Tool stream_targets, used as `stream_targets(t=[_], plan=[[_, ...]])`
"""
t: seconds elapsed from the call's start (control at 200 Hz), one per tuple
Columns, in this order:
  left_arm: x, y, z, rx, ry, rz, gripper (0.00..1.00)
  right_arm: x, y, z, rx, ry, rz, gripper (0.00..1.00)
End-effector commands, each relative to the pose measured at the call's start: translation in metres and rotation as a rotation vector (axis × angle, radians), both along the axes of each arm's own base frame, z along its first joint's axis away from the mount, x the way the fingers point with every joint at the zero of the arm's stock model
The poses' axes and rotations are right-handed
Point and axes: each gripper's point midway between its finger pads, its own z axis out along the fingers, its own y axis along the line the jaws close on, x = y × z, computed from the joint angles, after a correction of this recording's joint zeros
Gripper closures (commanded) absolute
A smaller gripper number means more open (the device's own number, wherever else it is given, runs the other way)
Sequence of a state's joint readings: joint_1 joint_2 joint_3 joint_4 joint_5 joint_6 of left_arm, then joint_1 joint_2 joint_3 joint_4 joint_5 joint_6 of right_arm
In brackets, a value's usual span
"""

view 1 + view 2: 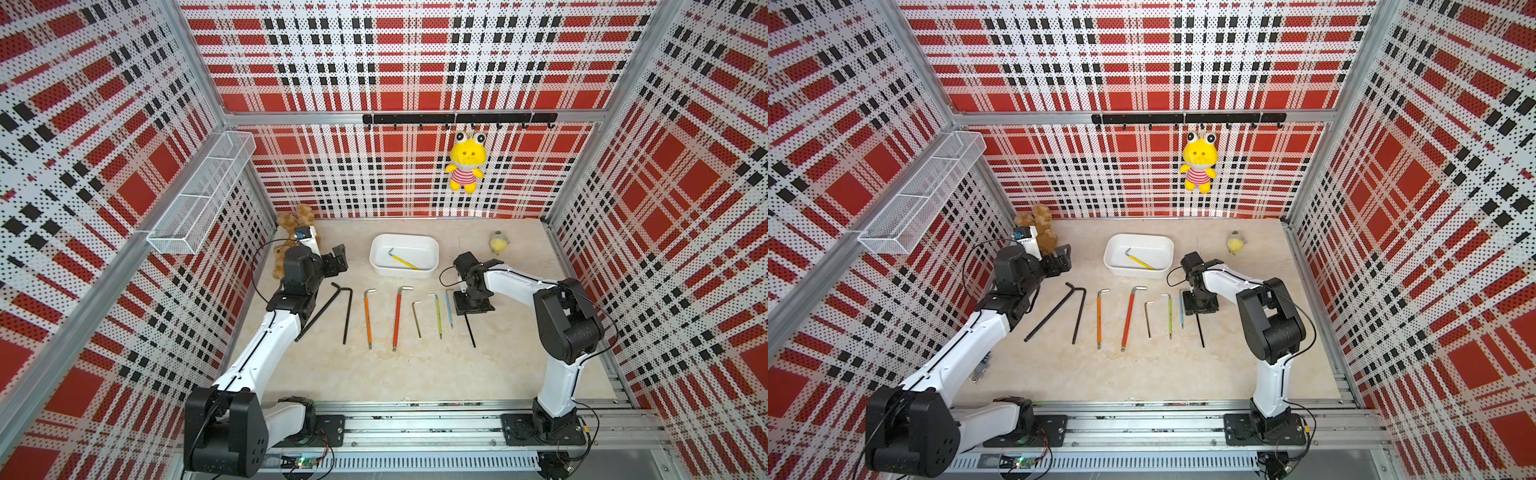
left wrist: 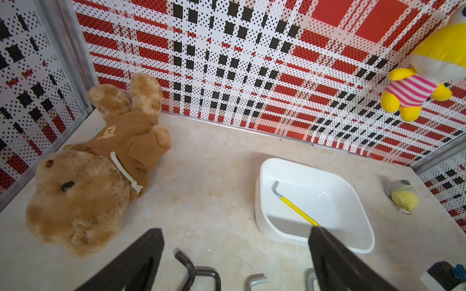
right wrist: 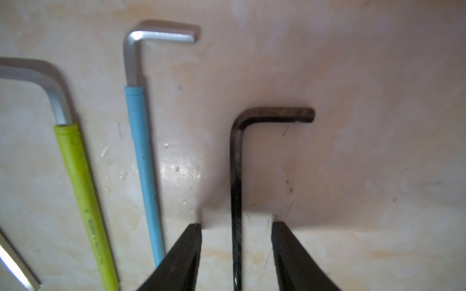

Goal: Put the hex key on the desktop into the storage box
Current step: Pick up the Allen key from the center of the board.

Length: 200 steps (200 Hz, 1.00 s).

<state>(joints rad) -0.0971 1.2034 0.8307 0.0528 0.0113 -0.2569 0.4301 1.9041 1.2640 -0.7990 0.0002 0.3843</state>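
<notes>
Black ribbed fingers (image 3: pixel 186 252) of the right end effector (image 3: pixel 236 224) filled the foreground of the right wrist view. They stood apart with their tips down close to the tabletop (image 3: pixel 353 75), and the long shaft of a slim black hex key (image 3: pixel 235 176) ran between them. A clear gap showed on either side of the shaft, so nothing was clamped. The key's short leg bent away past the fingertips. It lay flat on the tabletop just beside a blue-sleeved hex key (image 3: pixel 142 163), with a green-sleeved hex key (image 3: pixel 80 181) beyond that. In both top views the right arm (image 1: pixel 557 374) rose from its base on the front rail (image 1: pixel 415 419), folded at the elbow and reached inward, its wrist pitched down over the right end of the row of hex keys (image 1: pixel 397 316). The left arm (image 1: pixel 266 332) stretched forward on the other side, with the left end effector (image 1: pixel 337 262) raised off the tabletop. Its fingers were wide apart, holding nothing, near a brown teddy bear (image 2: pixel 95 176). The white storage box (image 1: pixel 399 272) sat behind the row, between the two end effectors and apart from the black key. A yellow-sleeved hex key (image 1: pixel 402 260) lay slantwise inside it.
</notes>
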Motion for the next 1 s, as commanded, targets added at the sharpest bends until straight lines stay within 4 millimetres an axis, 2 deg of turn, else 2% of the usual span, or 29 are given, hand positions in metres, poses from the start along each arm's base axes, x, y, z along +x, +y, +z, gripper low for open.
stream_targets(t=[0.0,0.21,0.331,0.541,0.717,0.997], plan=[[-0.001,0.0,0.008,0.01,-0.028,0.0,0.03,-0.003,-0.002,-0.01,-0.026,0.009,-0.007,0.53],[-0.002,0.0,0.009,0.009,-0.032,0.0,0.03,-0.013,-0.007,-0.022,-0.063,0.039,-0.01,0.8],[-0.001,0.001,0.009,0.009,-0.031,0.0,0.03,-0.017,-0.008,-0.024,-0.068,0.043,-0.009,1.0],[-0.002,0.001,0.01,0.009,-0.034,0.0,0.03,-0.009,-0.008,-0.012,-0.072,-0.006,0.006,1.0],[-0.004,0.003,0.013,0.009,-0.04,0.005,0.03,0.016,0.0,0.021,-0.061,-0.1,0.083,1.0],[-0.005,0.003,0.017,0.006,-0.051,0.002,0.03,0.066,0.029,0.108,0.016,-0.368,0.251,1.0]])
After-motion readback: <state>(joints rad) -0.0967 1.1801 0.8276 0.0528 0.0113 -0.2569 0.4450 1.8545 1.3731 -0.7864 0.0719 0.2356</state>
